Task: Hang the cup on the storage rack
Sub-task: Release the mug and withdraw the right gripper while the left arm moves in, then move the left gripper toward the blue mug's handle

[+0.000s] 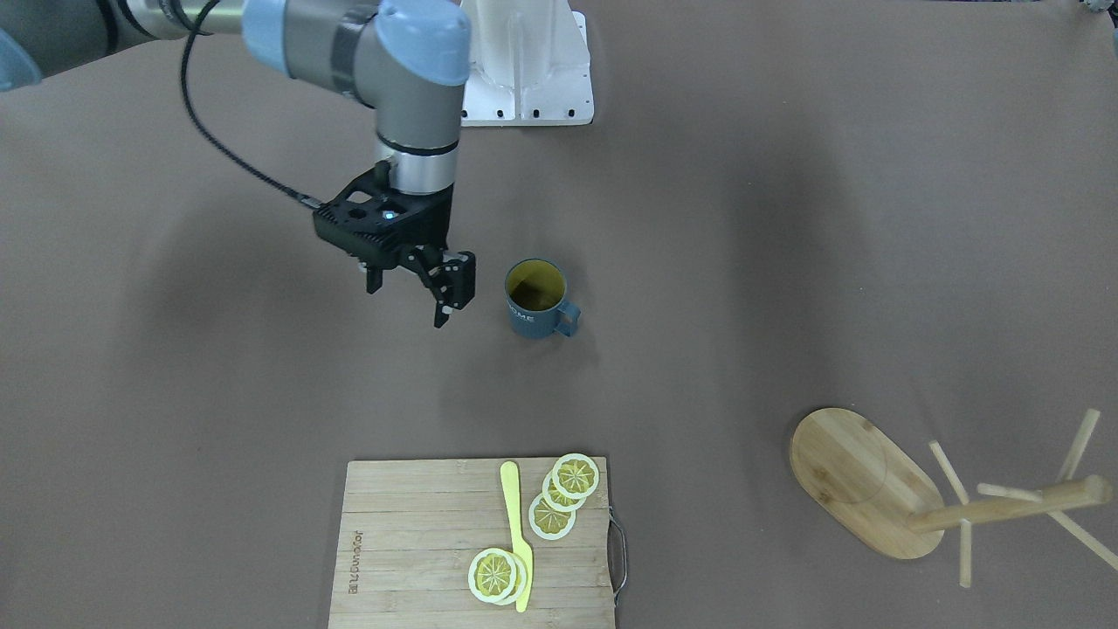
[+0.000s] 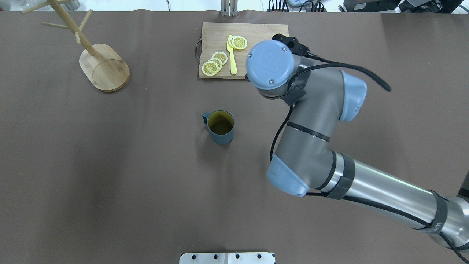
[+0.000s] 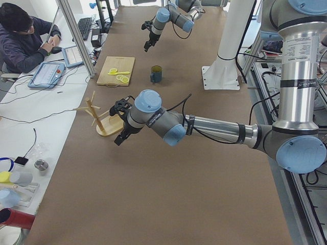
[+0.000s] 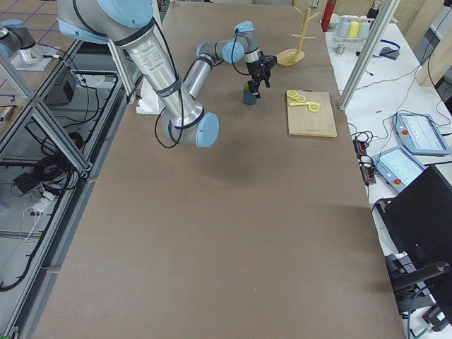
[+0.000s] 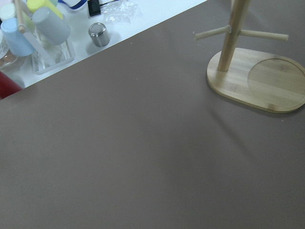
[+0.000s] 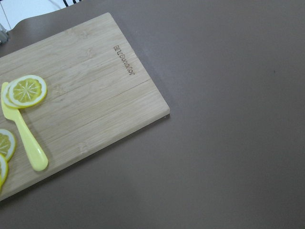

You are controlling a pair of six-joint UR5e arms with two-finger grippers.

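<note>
- Right gripper (image 1: 410, 295): jaws spread wide, nothing between them; black, hanging above the table (image 1: 786, 262), fingers pointed down, near the cup (image 1: 534, 301) on the robot's right of it, not touching.
- Left gripper (image 3: 122, 137): seen only in the left side view, jaws spread wide; held over the table near the storage rack (image 1: 860, 480).
- Cup standing upright around mid-table, long axis vertical, mouth up. Handle turned toward the robot's left and slightly toward the far edge, i.e. toward the rack's side.
- Cup body cylindrical, dark teal-blue, yellow inside; squarish loop handle in the same blue; white lettering on the wall facing the operators, partly readable as "OME".
- Rack well apart from the cup, at the far corner on the robot's left. Light bamboo: flat oval base, round post upright at one end of it, thin pegs angled upward. No cup on any peg.
- Slatted wooden cutting board (image 1: 410, 533) at the far edge, carrying lemon slices (image 1: 563, 494) and a yellow knife (image 1: 517, 533).
</note>
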